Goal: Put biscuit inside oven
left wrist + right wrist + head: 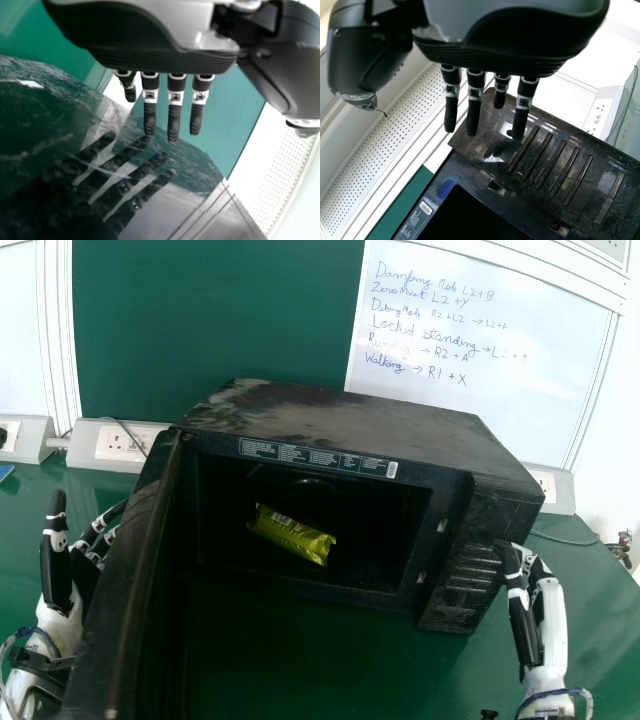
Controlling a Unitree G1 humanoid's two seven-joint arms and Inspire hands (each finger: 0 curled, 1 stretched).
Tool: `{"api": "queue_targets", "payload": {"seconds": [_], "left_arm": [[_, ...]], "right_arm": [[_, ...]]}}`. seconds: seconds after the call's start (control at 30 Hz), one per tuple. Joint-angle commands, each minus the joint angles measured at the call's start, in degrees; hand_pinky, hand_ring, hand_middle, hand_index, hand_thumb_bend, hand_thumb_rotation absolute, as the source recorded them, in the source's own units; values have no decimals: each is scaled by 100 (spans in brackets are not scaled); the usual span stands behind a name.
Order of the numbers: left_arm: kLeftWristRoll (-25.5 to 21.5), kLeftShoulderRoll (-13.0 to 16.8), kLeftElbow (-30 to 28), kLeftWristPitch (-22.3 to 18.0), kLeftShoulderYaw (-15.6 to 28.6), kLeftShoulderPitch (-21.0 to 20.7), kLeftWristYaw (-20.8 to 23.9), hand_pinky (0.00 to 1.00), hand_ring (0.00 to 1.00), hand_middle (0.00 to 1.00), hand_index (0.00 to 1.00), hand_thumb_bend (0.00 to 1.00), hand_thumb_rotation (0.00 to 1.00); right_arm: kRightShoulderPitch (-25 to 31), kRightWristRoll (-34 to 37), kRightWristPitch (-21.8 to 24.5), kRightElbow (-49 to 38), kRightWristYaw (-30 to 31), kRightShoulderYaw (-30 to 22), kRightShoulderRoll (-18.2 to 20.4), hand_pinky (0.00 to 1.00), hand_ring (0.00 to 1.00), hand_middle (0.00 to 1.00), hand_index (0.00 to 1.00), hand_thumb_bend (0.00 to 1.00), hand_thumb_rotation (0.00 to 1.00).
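Nearest, at the lower left, the left hand (60,625) stands beside the open door (120,590), fingers nearly straight and spread a little, with nothing held. At the right, by the panel (470,570), the right hand (548,625) is likewise open, its fingers only slightly bent, and it too is empty. Farther in, the biscuit (292,534) lies slantwise inside the oven (350,425), well within the opening and apart from both hands. It looks like a light packet in a thin, glossy wrapper, so it probably slides easily and crackles under a squeeze; what is inside is likely stiff but brittle, and a hard pinch could crack it. If it needs shifting, the best hold would be around the middle, thumb and fingers on the long sides, with light, even pressure; the crimped ends would likely fold or slip. As for what is hard to make out, the door hides part of the left hand in the head view, and the reflections on the glossy surface in the left wrist view make it unclear whether the fingertips touch it. Whether the right fingertips press the panel or merely hover cannot be told either. Deeper still, the biscuit's underside is hidden, and the dark rear of the oven gives away little.
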Motion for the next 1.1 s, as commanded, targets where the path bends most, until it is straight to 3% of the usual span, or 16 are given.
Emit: {"api": "queue_targets", "payload": {"seconds": [0.0, 0.4, 0.53, 0.63, 0.87, 1.07], "left_arm": [[25, -8, 8, -60, -105, 9, -91, 84, 79, 79, 84, 64, 42], [86, 3, 91, 7, -359, -89, -213, 90, 83, 81, 86, 66, 42], [143, 35, 182, -64, -479, -198, -380, 88, 82, 80, 86, 61, 45], [205, 83, 271, -56, -544, -336, -446, 85, 80, 77, 83, 62, 47], [197, 27, 452, -19, -620, -642, -412, 82, 77, 73, 76, 70, 40], [257, -18, 531, -34, -729, -787, -390, 79, 76, 73, 75, 68, 37]], "right_arm": [[-72, -10, -46, 12, -16, -46, -61, 73, 79, 79, 76, 78, 35], [-99, 49, -84, 43, 3, -81, -97, 73, 79, 79, 76, 79, 36], [-99, 38, -135, 67, -10, -76, -100, 73, 79, 79, 76, 79, 36], [-82, 13, -141, 58, -16, -86, -103, 73, 79, 79, 77, 78, 35], [-56, 57, -141, 36, -9, -123, -86, 73, 79, 79, 77, 79, 34], [-45, 52, -129, 14, -8, -136, -74, 73, 79, 79, 77, 79, 35]]}}
